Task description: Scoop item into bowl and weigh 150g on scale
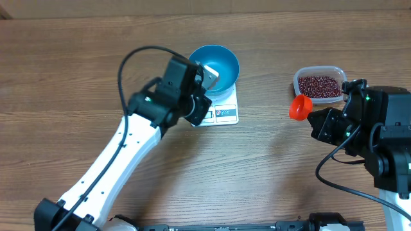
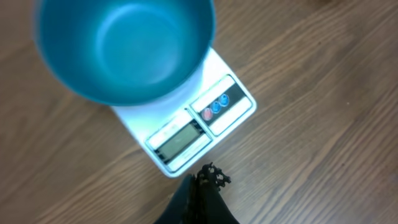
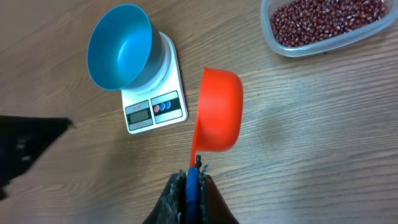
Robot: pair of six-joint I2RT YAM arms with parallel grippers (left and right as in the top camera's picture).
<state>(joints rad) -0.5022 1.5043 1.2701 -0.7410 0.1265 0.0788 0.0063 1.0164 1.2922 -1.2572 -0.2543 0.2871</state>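
My left claw point(image 2: 202, 179) is pinched shut on nothing. It hangs over the wooden table point(image 1: 77, 58), just off the display edge of the small flat white kitchen scale point(image 1: 225, 113). The tips are near the buttons but not on them, and the display is too blurred for me to read. The round bright blue bowl point(image 1: 226, 59) sits on the scale's platform, empty.

Further right, my right claw point(image 3: 191, 177) is clamped on the handle of the orange plastic scoop point(image 3: 219, 112), which it holds above bare wood between the scale and the clear rectangular plastic tub point(image 3: 292, 50). The scoop is empty. The small dark red-brown beans point(image 3: 317, 18) all lie in the tub, well apart from the bowl.

So the scale is still being set up and pressing its button with my left claw is the step in hand. Next I would press the scale's button with my left claw while the scoop stays still, then dip the scoop into the beans and carry it level back to the bowl, with my left claw drawn clear of the scale.
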